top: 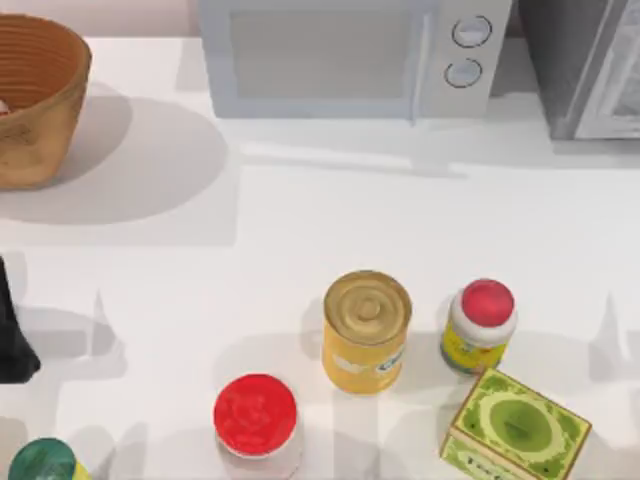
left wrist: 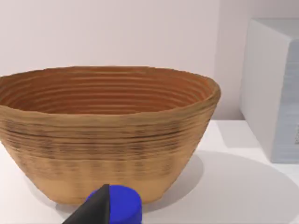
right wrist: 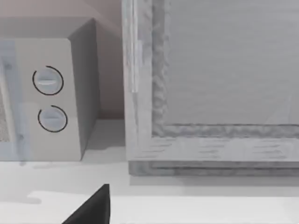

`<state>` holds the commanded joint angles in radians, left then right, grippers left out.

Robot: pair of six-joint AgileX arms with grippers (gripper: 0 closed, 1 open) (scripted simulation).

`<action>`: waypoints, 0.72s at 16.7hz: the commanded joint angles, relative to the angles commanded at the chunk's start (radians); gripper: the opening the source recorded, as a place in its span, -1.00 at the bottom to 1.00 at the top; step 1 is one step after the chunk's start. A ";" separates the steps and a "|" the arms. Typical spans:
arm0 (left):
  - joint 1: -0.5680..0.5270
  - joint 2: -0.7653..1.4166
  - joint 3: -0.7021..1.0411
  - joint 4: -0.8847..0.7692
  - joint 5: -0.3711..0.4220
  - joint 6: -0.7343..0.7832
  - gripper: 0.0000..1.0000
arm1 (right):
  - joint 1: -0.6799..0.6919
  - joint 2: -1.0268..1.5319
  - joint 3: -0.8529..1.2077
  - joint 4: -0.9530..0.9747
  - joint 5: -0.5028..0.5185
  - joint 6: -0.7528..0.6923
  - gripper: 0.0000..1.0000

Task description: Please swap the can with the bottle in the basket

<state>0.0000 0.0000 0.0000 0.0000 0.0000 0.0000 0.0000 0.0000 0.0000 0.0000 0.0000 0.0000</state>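
The can (top: 366,332), yellow-labelled with a gold ribbed top, stands upright on the white table near the front middle. The brown woven basket (top: 40,120) sits at the far left; the left wrist view faces its outer wall (left wrist: 107,140) from close by. A small white and red bit (top: 3,107) shows inside the basket at the picture's edge, and the rest of the bottle is hidden. My left gripper (top: 12,345) is a dark shape at the table's left edge, in front of the basket. A dark part of my right gripper (right wrist: 93,209) shows low in the right wrist view.
A red-capped yellow bottle (top: 478,325) stands right of the can, a green box (top: 515,428) in front of it. A red-lidded jar (top: 256,415) and a green lid (top: 40,462) sit at the front. A microwave (top: 350,55) and a grey cabinet (top: 590,65) line the back. A blue round thing (left wrist: 122,205) lies before the basket.
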 joint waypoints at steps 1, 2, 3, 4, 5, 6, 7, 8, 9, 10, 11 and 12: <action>0.000 0.000 0.000 0.000 0.000 0.000 1.00 | 0.000 0.000 0.000 0.000 0.000 0.000 1.00; 0.000 0.000 0.000 0.000 0.000 0.000 1.00 | 0.000 0.000 0.000 0.000 0.000 0.000 1.00; 0.002 0.009 0.008 -0.005 -0.001 0.000 1.00 | 0.000 0.000 0.000 0.000 0.000 0.000 1.00; 0.005 0.028 0.024 -0.015 -0.002 0.002 1.00 | 0.000 0.000 0.000 0.000 0.000 0.000 1.00; 0.009 0.056 0.049 -0.030 -0.003 0.003 1.00 | 0.000 0.000 0.000 0.000 0.000 0.000 1.00; 0.014 0.095 0.084 -0.050 -0.003 0.005 1.00 | 0.000 0.000 0.000 0.000 0.000 0.000 1.00; 0.019 0.144 0.129 -0.075 -0.004 0.009 1.00 | 0.000 0.000 0.000 0.000 0.000 0.000 1.00; 0.025 0.199 0.180 -0.104 -0.003 0.012 1.00 | 0.000 0.000 0.000 0.000 0.000 0.000 1.00; 0.031 0.262 0.239 -0.135 -0.002 0.017 1.00 | 0.000 0.000 0.000 0.000 0.000 0.000 1.00; 0.037 0.331 0.303 -0.170 -0.001 0.022 1.00 | 0.000 0.000 0.000 0.000 0.000 0.000 1.00; 0.043 0.407 0.376 -0.208 0.002 0.027 1.00 | 0.000 0.000 0.000 0.000 0.000 0.000 1.00; 0.049 0.489 0.453 -0.248 0.005 0.033 1.00 | 0.000 0.000 0.000 0.000 0.000 0.000 1.00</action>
<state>0.0485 0.4889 0.4533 -0.2484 0.0046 0.0334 0.0000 0.0000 0.0000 0.0000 0.0000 0.0000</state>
